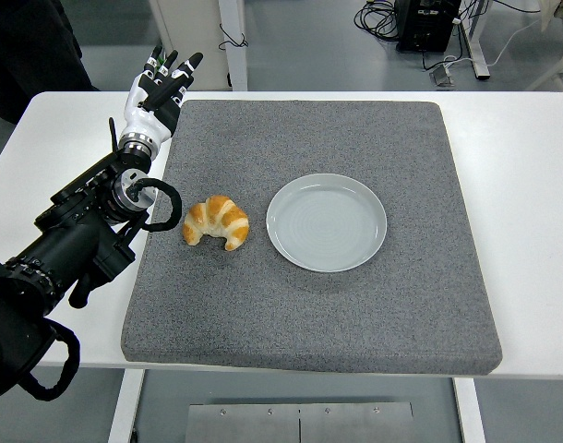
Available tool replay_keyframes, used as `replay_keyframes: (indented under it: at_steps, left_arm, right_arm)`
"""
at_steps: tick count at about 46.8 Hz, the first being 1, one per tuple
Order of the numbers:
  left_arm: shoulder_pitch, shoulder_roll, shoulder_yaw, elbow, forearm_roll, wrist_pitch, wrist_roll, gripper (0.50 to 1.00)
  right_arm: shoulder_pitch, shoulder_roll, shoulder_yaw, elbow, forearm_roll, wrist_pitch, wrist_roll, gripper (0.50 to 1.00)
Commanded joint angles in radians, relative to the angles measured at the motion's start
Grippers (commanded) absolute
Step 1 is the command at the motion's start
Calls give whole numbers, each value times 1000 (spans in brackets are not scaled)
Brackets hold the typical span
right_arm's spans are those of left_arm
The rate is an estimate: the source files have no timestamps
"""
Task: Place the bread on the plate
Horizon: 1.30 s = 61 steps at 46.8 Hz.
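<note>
Reaching from beyond the grey mat's (355, 314) far-left corner, my left hand (159, 92), fingers loosely extended and empty, should drop over the croissant (217, 221) lying just left of the empty plate (327, 221), cupping it gently.

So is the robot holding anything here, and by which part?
Nothing is held. The left hand is open above the table, apart from the croissant on the mat.
</note>
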Motion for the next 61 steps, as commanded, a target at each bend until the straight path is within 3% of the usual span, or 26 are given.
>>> replay_keyframes:
  at_steps: [1,36,41,47,53,61]
  left_arm:
    - [0,0,0,0,-2,-1,0,974]
    - [-9,0,19,-15,20,-1,13,972]
    - [-21,52,117,-72,20,8,69,971]
    - [-23,77,155,-94,20,74,118,971]
    - [-23,92,157,-107,24,80,129,971]
    - [-10,219,189,-274,60,95,126,968]
  right_arm:
    - [-2,0,0,1,0,0,0,1000]
    - [0,0,0,0,0,0,0,1000]
    - [0,0,0,0,0,0,0,1000]
    - [0,0,0,0,0,0,0,1000]
    - [0,0,0,0,0,0,0,1000]
    - [0,0,0,0,0,0,0,1000]
